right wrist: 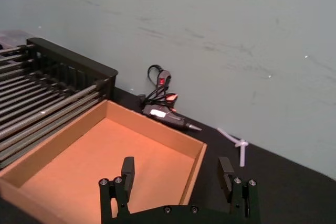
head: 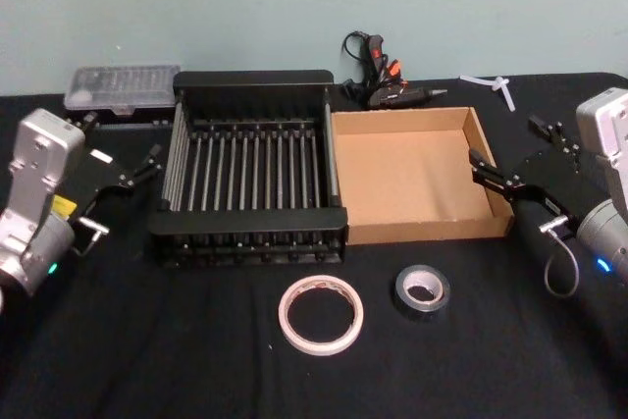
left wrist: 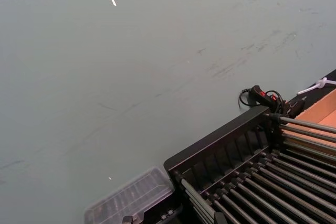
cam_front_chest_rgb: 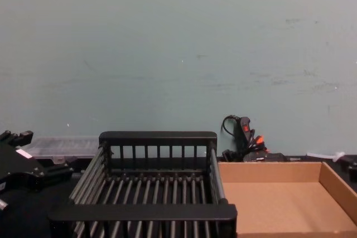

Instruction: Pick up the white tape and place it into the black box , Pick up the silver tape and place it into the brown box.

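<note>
Two rolls lie flat on the black table (head: 118, 370), holes facing up, so neither has a long axis to speak of: one white tape (head: 321, 314) near the front centre, and one silver tape (head: 423, 288) just to its right, the two apart. Behind them stand two boxes side by side, touching: the black box (head: 245, 233) on the left and the brown box (head: 361, 234) on the right, both with nothing inside and with their long sides running left to right. The left gripper (head: 155, 157) hangs off the left side of the black box, well to the far left of the white tape; its fingers are parted. The right gripper (right wrist: 177, 174) hovers at the right wall of the brown box, fingers spread wide and holding nothing, with the silver tape nearer and to its left. By the far wall lie one glue gun (head: 391, 95) and one clear case (head: 123, 88).
</note>
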`<state>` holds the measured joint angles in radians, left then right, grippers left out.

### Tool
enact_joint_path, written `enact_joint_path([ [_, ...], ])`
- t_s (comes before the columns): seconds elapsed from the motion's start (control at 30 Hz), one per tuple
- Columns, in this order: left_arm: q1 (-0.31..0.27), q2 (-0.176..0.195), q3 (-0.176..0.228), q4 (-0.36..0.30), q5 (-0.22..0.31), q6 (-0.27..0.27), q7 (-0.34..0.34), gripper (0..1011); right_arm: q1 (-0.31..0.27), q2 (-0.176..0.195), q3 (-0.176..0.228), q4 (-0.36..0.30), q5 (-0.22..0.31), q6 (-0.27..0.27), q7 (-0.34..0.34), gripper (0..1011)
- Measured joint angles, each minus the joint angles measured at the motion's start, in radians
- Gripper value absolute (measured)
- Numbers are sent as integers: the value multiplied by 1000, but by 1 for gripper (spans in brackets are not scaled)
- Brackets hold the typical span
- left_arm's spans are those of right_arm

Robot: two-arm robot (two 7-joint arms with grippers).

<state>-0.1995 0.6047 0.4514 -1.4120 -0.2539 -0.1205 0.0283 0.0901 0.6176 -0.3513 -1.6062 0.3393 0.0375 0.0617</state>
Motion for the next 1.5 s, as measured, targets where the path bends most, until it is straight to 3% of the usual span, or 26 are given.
enact_joint_path([
  [0.33, 0, 0, 0, 0, 0, 0, 0, 1001, -62, 11, 34, -133, 53, 166, 28, 1002],
  [0.7, 0, 0, 0, 0, 0, 0, 0, 1001, -124, 8, 61, -230, 93, 293, 54, 1003],
  [1.13, 0, 0, 0, 0, 0, 0, 0, 1001, -186, -1, 77, -285, 109, 392, 83, 1002],
  [1.5, 0, 0, 0, 0, 0, 0, 0, 1001, -198, -18, 68, -276, 86, 444, 97, 1002],
])
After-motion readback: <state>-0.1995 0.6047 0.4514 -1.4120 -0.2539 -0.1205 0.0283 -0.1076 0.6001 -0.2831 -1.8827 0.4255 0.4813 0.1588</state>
